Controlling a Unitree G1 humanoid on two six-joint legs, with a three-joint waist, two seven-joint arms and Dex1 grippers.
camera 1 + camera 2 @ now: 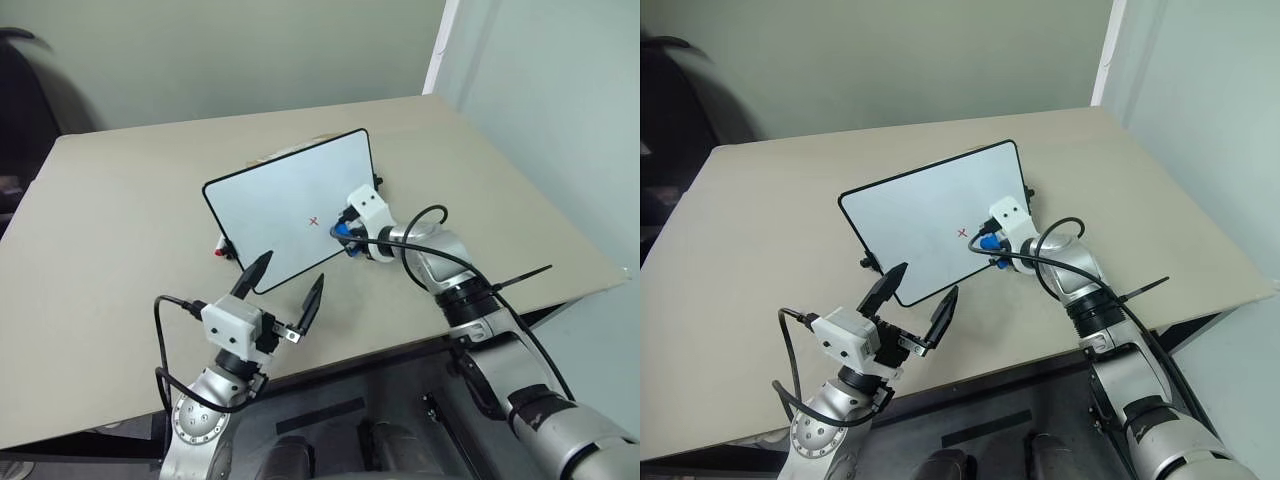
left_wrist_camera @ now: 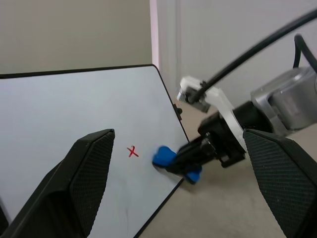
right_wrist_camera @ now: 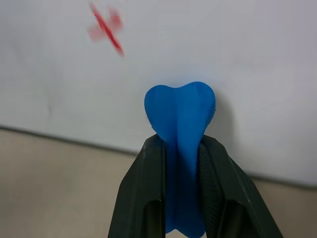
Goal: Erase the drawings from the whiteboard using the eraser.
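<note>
**Pressing the eraser to the whiteboard**

The blue eraser [image 3: 179, 129] is clamped between the fingers of the right gripper [image 2: 190, 154] and held against the whiteboard [image 1: 275, 195], just beside the red x [image 2: 132, 151]. The board is propped tilted on the table [image 1: 120, 230]. The left gripper [image 1: 283, 290] is spread wide, holding nothing.

A beige counter [image 1: 120, 230] spreads before me. Behind its far edge rises a pale greenish wall [image 1: 230, 50]; past its far right corner stands a white wall edge [image 1: 441, 50]. Something dark [image 1: 30, 100] sits beyond its left corner.
</note>
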